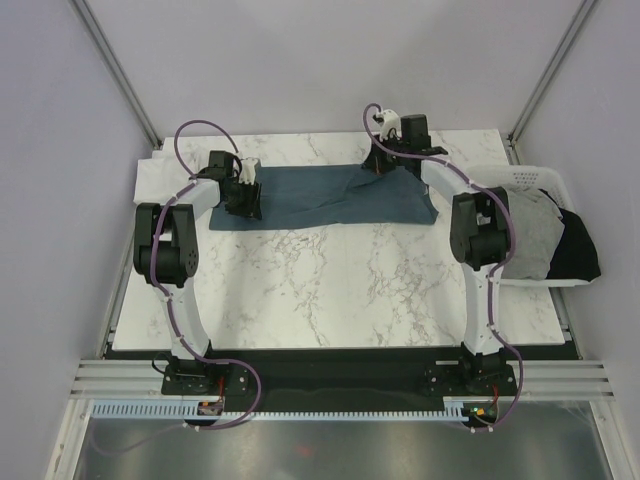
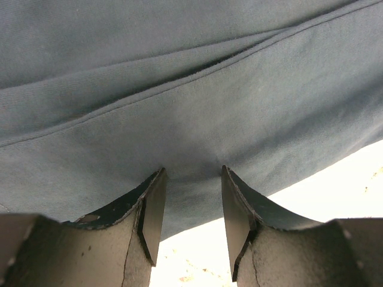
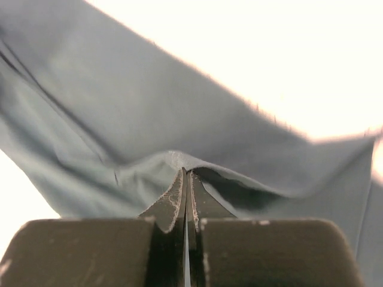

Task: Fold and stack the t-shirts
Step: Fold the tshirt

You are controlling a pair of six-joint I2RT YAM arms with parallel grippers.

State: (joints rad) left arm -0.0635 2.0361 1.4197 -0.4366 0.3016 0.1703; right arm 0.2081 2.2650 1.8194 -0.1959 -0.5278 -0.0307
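Observation:
A dark slate-blue t-shirt [image 1: 330,195] lies partly folded across the far part of the marble table [image 1: 330,290]. My left gripper [image 1: 243,200] is open at the shirt's left end. In the left wrist view its jaws [image 2: 191,173] stand apart over the shirt's edge [image 2: 179,89], holding nothing. My right gripper [image 1: 378,160] is at the shirt's far right edge. In the right wrist view it [image 3: 187,173] is shut on a raised pinch of the shirt [image 3: 149,107]. A light grey shirt [image 1: 530,235] and a black shirt [image 1: 578,250] lie in the basket. The white shirt lies folded at the table's far left, beside the left arm.
A white slatted basket [image 1: 535,178] stands at the table's right edge, beside the right arm. Frame posts rise at the far left and far right corners. The arm bases are bolted at the near edge.

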